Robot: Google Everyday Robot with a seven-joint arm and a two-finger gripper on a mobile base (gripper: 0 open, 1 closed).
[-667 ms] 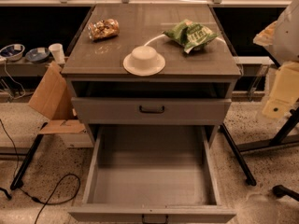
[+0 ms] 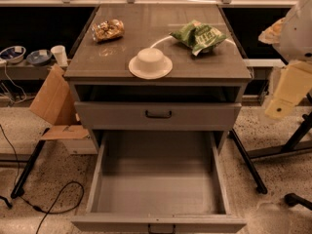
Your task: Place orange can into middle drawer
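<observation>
The orange can (image 2: 107, 30) lies on its side at the back left of the cabinet top (image 2: 117, 65). The middle drawer (image 2: 158, 186) is pulled wide open below and its grey floor holds nothing. Its dark handle (image 2: 161, 228) shows at the bottom edge. My gripper (image 2: 285, 91) is the cream part under the white arm (image 2: 298, 30) at the right edge. It hangs beside the cabinet, higher than its top and far from the can. Nothing shows in it.
A white bowl (image 2: 150, 63) sits upside down at the front middle of the top. A green snack bag (image 2: 197, 34) lies at the back right. The shallower drawer with a black curved handle (image 2: 158, 114) is shut. Cardboard (image 2: 51, 99), cables and stand legs (image 2: 248, 162) flank the cabinet.
</observation>
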